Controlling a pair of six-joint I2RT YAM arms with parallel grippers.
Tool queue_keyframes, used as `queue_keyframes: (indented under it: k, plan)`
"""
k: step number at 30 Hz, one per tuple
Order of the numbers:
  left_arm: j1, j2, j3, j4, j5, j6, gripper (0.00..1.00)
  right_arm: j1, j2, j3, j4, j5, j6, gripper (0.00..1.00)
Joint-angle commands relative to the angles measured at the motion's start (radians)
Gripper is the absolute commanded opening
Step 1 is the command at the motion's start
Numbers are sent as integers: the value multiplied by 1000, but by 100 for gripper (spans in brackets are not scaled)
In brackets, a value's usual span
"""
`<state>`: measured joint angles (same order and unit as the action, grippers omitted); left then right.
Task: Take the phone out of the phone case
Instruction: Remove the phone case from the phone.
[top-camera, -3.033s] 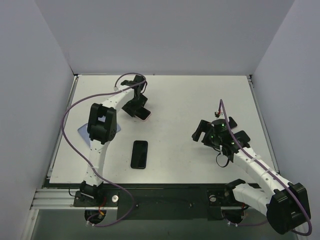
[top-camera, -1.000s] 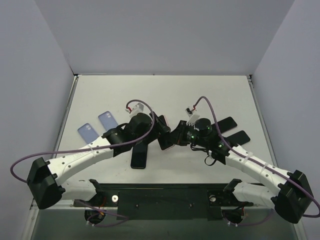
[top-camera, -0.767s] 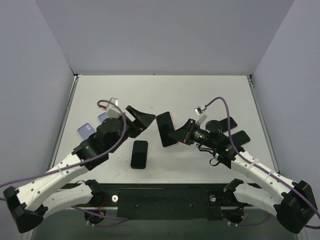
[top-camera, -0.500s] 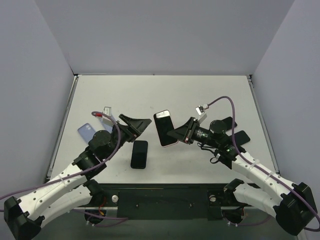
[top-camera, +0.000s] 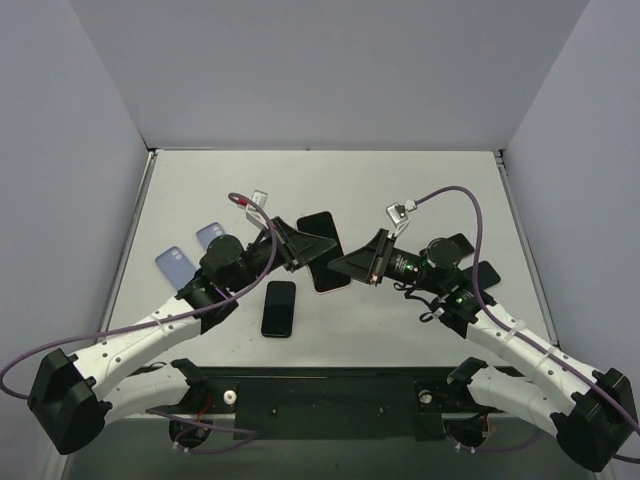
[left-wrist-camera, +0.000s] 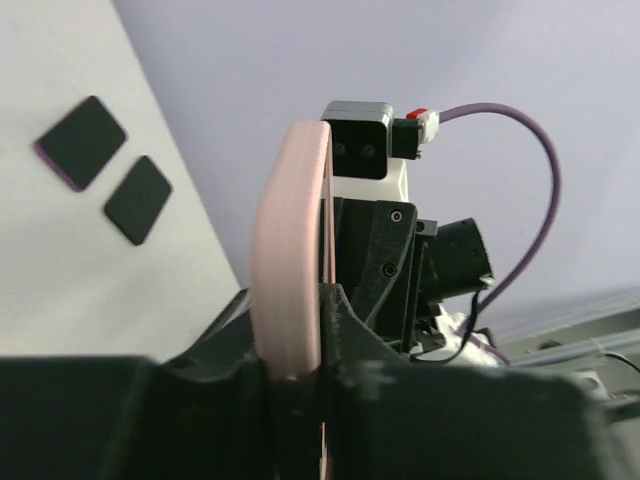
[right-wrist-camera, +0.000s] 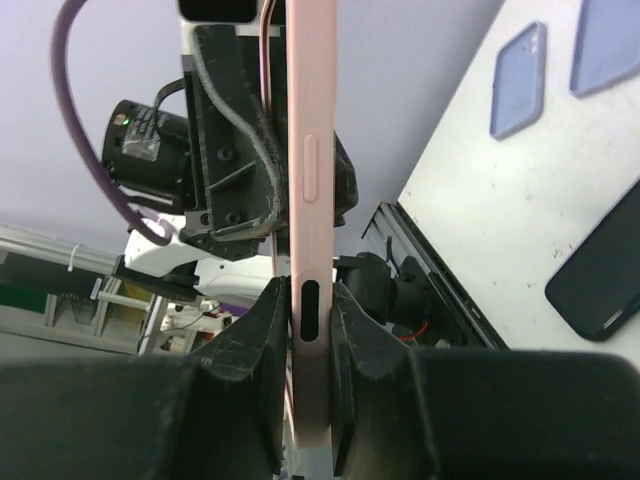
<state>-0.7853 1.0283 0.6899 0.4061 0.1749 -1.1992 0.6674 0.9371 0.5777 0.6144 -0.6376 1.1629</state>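
The phone in its pink phone case hangs above the table's middle, screen up, held from both sides. My left gripper is shut on its left edge. My right gripper is shut on its right edge. In the left wrist view the pink case stands edge-on between the closed jaws of the left gripper, with the right arm's camera behind it. The right wrist view shows the case edge, with its side button and a slot, pinched by the right gripper.
A bare black phone lies on the table below the left gripper. Two blue cases lie at the left. Two black slabs lie at the right, under the right arm.
The left gripper, open and apart from the phone half a second ago, has moved in and shut on the case's left edge. The right gripper kept its hold and turned the phone flatter.
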Motion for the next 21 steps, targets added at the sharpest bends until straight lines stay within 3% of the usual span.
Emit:
queue_keyframes:
  k: [1,3,5,7,9,11,15,21]
  plan:
    - [46,18,91,99,187,33,8,15,-55,122,-181,-88,-199,11]
    - [89,18,109,102,271,21,0,6,-78,152,-290,-129,-274,30]
    - [121,29,134,99,357,9,0,4,-70,187,-370,-196,-334,42]
    - [133,41,154,115,425,-6,0,8,-67,197,-364,-247,-339,50]
    - [136,55,171,135,486,-25,0,9,-69,200,-338,-275,-335,51]
    - [144,59,174,166,497,-56,0,14,-69,202,-306,-304,-319,48]
    - [143,64,175,223,515,-112,0,18,-64,208,-278,-333,-319,33]
    - [143,98,183,286,555,-227,0,41,-64,229,-278,-347,-365,0]
